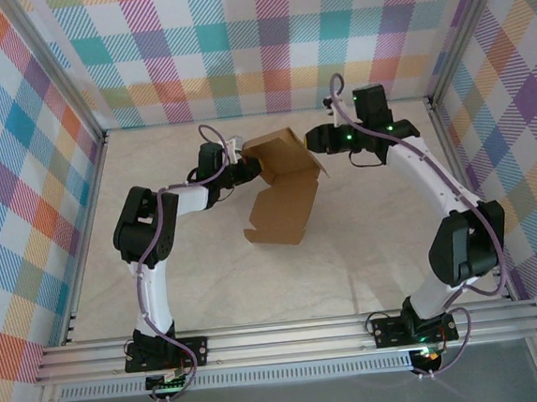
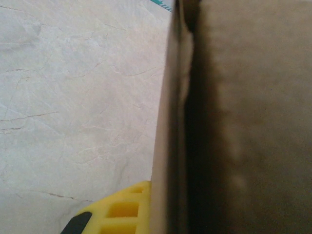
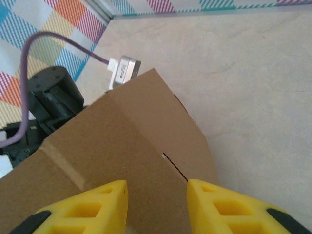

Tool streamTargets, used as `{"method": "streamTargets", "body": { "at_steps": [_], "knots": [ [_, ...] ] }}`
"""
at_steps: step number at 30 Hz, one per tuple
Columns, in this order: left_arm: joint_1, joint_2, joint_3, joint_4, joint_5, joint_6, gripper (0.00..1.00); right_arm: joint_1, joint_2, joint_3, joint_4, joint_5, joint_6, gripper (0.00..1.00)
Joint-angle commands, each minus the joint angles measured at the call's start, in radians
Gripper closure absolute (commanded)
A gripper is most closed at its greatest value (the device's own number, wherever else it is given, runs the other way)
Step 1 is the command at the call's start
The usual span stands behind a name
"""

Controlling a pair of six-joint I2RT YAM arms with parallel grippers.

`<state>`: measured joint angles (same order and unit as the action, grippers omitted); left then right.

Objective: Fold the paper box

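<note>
1. Box (image 1: pixel 283 200): mid tabletop (image 1: pixel 350 269), between the two arms, toward the far side. The far part is raised and the near panel lies low toward the arm bases.
2. Long axis runs far to near, with the near end leaning slightly left in the top view.
3. Left gripper (image 1: pixel 247 172): on the box's left edge at the far half. Jaws are shut on a cardboard wall; the left wrist view shows that wall edge-on, with one yellow finger (image 2: pixel 117 214) against it.
4. Right gripper (image 3: pixel 157 187): at the box's far-right corner, nosing in from the right. Jaws are partly apart and hold nothing; the raised panel sits straight ahead of them, face-on. Can't tell if the tips touch it.
5. Key relation: the panel is directly in front of the right jaws, and the left arm pins the opposite side. Judgement: right arm is best placed to push or pinch that flap, with the left as anchor.
6. Look: plain brown, unmarked and half-formed, with crease lines and a short slit (image 3: pixel 174 167) on the raised panel and a notched tab at the near-left corner.
</note>
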<state>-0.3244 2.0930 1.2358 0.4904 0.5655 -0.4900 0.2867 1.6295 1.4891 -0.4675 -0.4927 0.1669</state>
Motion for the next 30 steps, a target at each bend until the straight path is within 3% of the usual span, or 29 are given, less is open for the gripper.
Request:
{"method": "streamTargets", "body": {
  "at_steps": [1,13,21,30],
  "knots": [
    [0.001,-0.027,0.028,-0.008,0.008,-0.016,1.0,0.033,0.034,0.024,-0.034,0.039,-0.073,0.63],
    [-0.001,-0.026,0.045,-0.052,0.008,-0.022,1.0,0.097,0.036,-0.027,0.043,0.191,-0.147,0.64],
    [-0.001,-0.035,0.07,-0.179,-0.037,-0.013,1.0,0.107,0.021,-0.106,0.1,0.262,-0.201,0.86],
    [-0.001,-0.036,0.081,-0.203,-0.035,-0.012,1.0,0.107,0.036,-0.156,0.136,0.124,-0.214,0.72]
  ]
}}
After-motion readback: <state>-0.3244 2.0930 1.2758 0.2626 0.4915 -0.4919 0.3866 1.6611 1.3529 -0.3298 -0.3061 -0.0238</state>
